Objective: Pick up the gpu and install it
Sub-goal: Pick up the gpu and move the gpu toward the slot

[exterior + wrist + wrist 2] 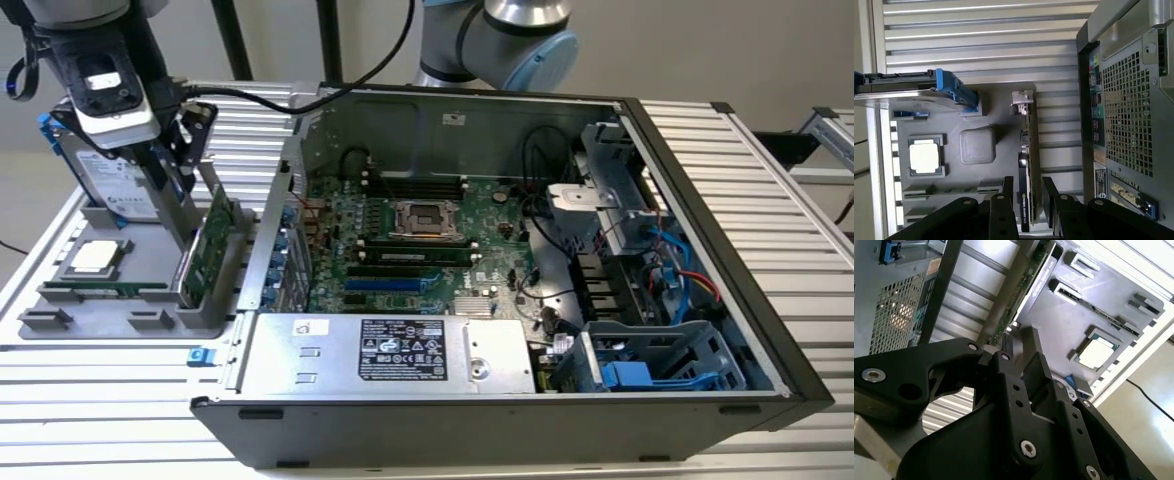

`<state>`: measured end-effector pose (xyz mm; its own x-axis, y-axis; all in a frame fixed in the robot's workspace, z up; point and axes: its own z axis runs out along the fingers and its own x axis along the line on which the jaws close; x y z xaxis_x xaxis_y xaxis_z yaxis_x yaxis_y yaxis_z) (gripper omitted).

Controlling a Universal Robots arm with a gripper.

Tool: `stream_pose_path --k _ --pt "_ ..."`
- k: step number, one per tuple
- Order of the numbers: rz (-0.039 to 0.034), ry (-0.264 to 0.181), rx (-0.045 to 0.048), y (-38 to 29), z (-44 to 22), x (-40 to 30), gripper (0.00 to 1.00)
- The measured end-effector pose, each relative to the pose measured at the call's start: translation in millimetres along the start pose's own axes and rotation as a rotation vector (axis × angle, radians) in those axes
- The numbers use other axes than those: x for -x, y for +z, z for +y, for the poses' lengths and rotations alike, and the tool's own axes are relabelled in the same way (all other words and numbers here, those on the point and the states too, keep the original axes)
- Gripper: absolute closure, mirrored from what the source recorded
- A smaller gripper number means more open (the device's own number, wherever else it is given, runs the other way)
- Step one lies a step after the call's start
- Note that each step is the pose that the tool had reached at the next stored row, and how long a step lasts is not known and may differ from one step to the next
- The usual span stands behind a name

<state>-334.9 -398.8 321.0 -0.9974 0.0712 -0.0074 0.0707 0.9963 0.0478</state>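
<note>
Robotics lab bench set up for computer assembly, as I see it through my cameras.
In the exterior view a ribbed aluminium bench carries an open computer case at centre and a grey parts fixture at left. The robot arm stands at upper centre against a plain wall.

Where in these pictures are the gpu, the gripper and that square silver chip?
gpu (1030, 145), first wrist view: the upright card's edge.
gripper (1027, 182), first wrist view: midway between its fingertips.
square silver chip (926, 159), first wrist view: middle of its lid.

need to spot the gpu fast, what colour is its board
Green; the gpu shows best in the exterior view.
</note>
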Motion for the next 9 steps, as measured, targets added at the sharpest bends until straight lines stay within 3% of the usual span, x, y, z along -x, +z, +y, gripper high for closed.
stream_pose_path --k 9 --pt "0.0001 0.0 -0.0001 3.4 -0.2 0.0 0.0"
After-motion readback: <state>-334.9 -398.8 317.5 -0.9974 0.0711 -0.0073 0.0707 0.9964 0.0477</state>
